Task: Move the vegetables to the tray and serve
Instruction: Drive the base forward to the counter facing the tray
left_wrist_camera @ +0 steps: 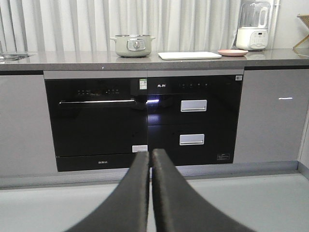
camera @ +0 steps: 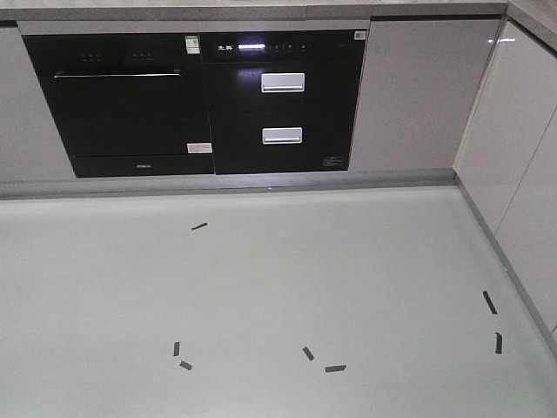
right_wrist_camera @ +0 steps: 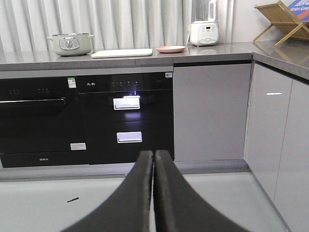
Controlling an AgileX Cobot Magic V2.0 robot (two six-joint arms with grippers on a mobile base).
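Observation:
The cream-white tray (left_wrist_camera: 189, 55) lies flat on the grey countertop, far ahead across the floor; the right wrist view shows this tray (right_wrist_camera: 122, 53) too. I see no vegetables in any view. My left gripper (left_wrist_camera: 150, 153) is shut with nothing between its black fingers, held low and facing the dark appliance fronts. My right gripper (right_wrist_camera: 154, 153) is likewise shut and empty, well short of the counter. Neither gripper shows in the front view.
A pink plate (left_wrist_camera: 232, 52) sits right of the tray, a pale green pot (left_wrist_camera: 133, 45) left of it, a white blender (right_wrist_camera: 204, 24) farther right. A wooden rack (right_wrist_camera: 282, 19) stands on the side counter. Black oven (camera: 122, 104) and drawers fill the cabinet front. Tape marks (camera: 335, 368) dot the floor.

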